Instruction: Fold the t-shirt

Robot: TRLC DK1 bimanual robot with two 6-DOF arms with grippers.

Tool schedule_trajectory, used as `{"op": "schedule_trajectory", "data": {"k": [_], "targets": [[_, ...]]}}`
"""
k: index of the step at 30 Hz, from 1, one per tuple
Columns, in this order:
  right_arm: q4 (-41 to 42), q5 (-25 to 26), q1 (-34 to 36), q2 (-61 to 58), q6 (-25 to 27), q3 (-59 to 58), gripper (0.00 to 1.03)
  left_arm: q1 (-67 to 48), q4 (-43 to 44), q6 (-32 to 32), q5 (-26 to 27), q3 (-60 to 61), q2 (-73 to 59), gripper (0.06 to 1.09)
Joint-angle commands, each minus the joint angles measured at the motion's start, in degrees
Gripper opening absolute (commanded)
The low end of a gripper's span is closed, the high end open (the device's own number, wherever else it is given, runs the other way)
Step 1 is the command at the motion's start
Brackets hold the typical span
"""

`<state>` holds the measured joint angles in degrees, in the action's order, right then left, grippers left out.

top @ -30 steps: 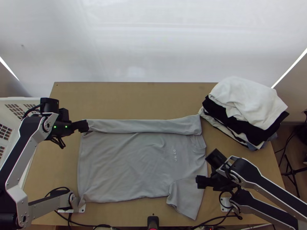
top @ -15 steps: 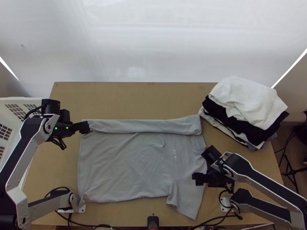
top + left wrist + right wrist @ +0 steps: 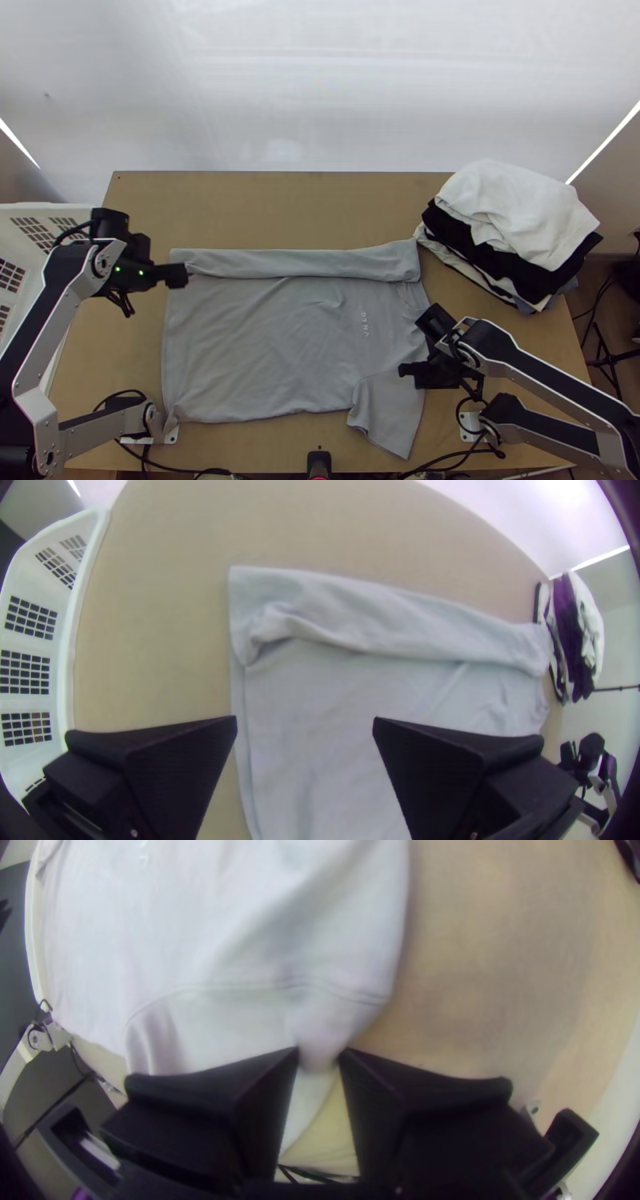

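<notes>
The grey t-shirt [image 3: 264, 344] lies on the table with its far long side folded over in a strip and its near sleeve laid out. My left gripper [image 3: 179, 276] is over the shirt's far left corner; the left wrist view shows this gripper [image 3: 305, 723] open above the hem, with the t-shirt [image 3: 333, 700] below its fingers. At the near sleeve, my right gripper [image 3: 406, 371] is above the cloth. In the right wrist view, the right gripper [image 3: 319, 1055] is shut on a bunched bit of the t-shirt [image 3: 253, 1020] near the sleeve seam.
A pile of white and black garments [image 3: 512, 224] sits at the table's far right. The white basket [image 3: 24, 228] stands at the left edge. Bare wood [image 3: 296, 208] stretches beyond the shirt's folded strip. Cables run along the near edge.
The right gripper has moved left over the shirt, and the cloth edge beside it has shifted a little left. The left gripper has moved slightly right and toward the near side.
</notes>
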<state>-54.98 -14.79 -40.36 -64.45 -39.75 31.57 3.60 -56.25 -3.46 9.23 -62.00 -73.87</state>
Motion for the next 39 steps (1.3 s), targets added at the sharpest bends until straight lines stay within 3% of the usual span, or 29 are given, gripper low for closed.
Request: {"op": "schedule_trajectory", "data": {"k": [1,2,9,14,29,39], "targets": [[-0.21,1.08,-0.07,0.46,1.60,-0.37,0.07,-3.51,-9.05,8.39,-0.71,0.12,-0.31,1.05],[-0.30,1.16,-0.07,0.46,1.87,-0.46,0.03,-4.65,-10.28,9.88,-1.15,0.21,-0.31,1.05],[-0.30,1.60,0.02,0.90,2.57,-0.46,0.03,-13.53,-22.33,21.48,-5.72,0.83,-2.16,1.05],[-0.30,1.69,0.19,0.90,2.66,-0.46,0.03,-21.96,-27.60,23.33,-6.86,2.06,-5.24,1.05],[-0.30,1.60,1.25,0.99,2.92,-0.63,0.03,-44.29,-30.15,16.74,-8.09,9.53,-15.26,1.05],[-0.21,1.60,2.21,0.55,4.15,-0.11,0.03,-51.41,-27.86,13.04,-8.00,14.89,-18.24,1.05]]}}
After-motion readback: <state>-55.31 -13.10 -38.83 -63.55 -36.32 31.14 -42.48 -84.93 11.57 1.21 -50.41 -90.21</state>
